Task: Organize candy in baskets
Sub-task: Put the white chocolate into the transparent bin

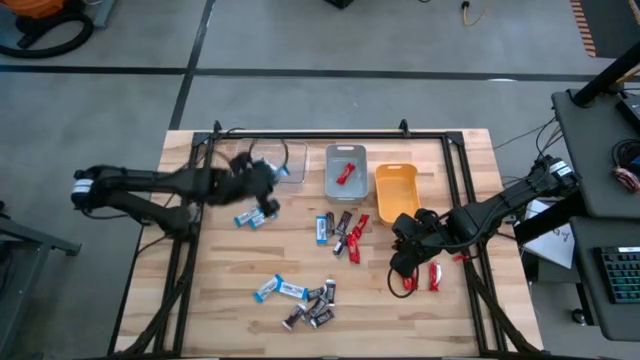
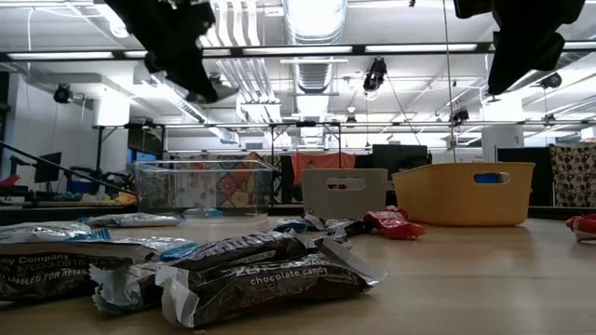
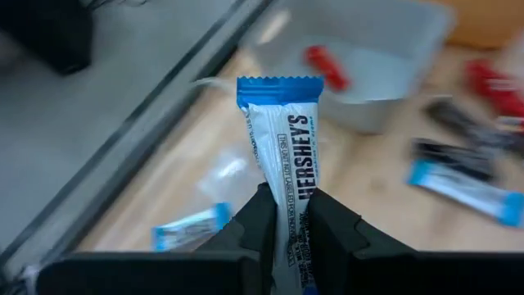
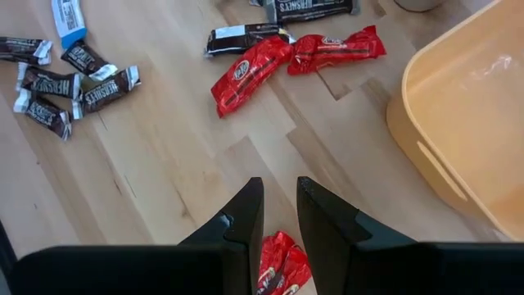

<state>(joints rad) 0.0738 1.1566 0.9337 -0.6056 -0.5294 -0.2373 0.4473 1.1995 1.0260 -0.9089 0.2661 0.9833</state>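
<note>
My left gripper (image 1: 262,180) hovers beside the clear basket (image 1: 287,160), shut on a blue-and-white candy bar (image 3: 282,131). My right gripper (image 4: 278,192) hangs well above the table in front of the orange basket (image 1: 396,190), its fingers a narrow gap apart. A red candy (image 4: 278,266) lies on the table under that gap, and the gripper touches nothing. The grey basket (image 1: 346,185) stands between the other two with one red piece (image 1: 346,173) lying in it. Loose blue bars (image 1: 255,216), dark bars (image 1: 312,312) and red pieces (image 1: 355,240) lie flat on the wood. My left gripper pinches the blue-and-white bar between its two fingers at the bar's lower part (image 3: 288,225), and the fingers lie along its length. The bar is lifted clear of the table. Its free end with the blue crimped edge (image 3: 278,88) sticks out past the fingertips.
A second red piece (image 1: 435,275) lies beside my right gripper. Mixed candy (image 4: 74,78) is scattered toward the table's near edge. A black frame (image 1: 460,200) runs around the work area. Bare wood (image 1: 230,290) shows at the near left.
</note>
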